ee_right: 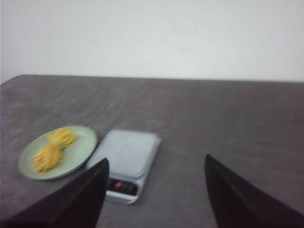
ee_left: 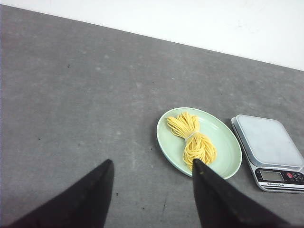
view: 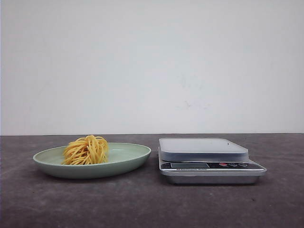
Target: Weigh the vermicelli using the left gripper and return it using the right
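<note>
Above the worktop (ee_left: 71,95), the left pincer (ee_left: 153,190) hung open and empty, as did the right pincer (ee_right: 156,190). The vermicelli (view: 87,150) lay on the green plate (view: 135,156), left of the scale (view: 204,147). The vermicelli seemed already weighed and returned; next, the left pincer only needed to close empty, clear of the bundle.

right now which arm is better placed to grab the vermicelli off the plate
Left. The vermicelli bundle on the green plate lies just ahead of the open left gripper; the open right gripper faces the scale instead.
</note>
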Available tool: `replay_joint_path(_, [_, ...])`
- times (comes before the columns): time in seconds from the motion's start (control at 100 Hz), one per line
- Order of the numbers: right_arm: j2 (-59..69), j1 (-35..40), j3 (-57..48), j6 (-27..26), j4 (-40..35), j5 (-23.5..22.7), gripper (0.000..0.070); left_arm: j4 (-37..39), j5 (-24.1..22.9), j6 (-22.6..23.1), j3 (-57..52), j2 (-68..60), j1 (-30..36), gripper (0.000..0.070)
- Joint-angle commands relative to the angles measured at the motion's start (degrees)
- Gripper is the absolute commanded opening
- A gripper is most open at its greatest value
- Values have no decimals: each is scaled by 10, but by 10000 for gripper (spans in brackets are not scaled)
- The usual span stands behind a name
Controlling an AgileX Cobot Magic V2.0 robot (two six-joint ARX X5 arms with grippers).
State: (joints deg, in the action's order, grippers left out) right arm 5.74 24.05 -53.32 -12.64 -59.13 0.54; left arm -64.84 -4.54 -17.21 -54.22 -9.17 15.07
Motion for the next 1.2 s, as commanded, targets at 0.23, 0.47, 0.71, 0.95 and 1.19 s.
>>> replay_joint_path(0.23, [0, -73, 73, -30, 91, -101, 55, 13, 0, 8, -6, 2, 0, 118])
replay_joint_path(0.47, [0, -78, 75, -31, 123, -89, 2, 54, -2, 15, -6, 2, 0, 4])
replay_joint_path(0.71, [0, -78, 75, -47, 111, -97, 2, 60, 1, 12, -6, 2, 0, 4])
replay_joint_path(0.95, [0, -78, 75, -47, 112, -97, 2, 61, 1, 12, -6, 2, 0, 4])
replay_joint_path(1.19, [0, -78, 75, -47, 112, -97, 2, 61, 1, 12, -6, 2, 0, 4])
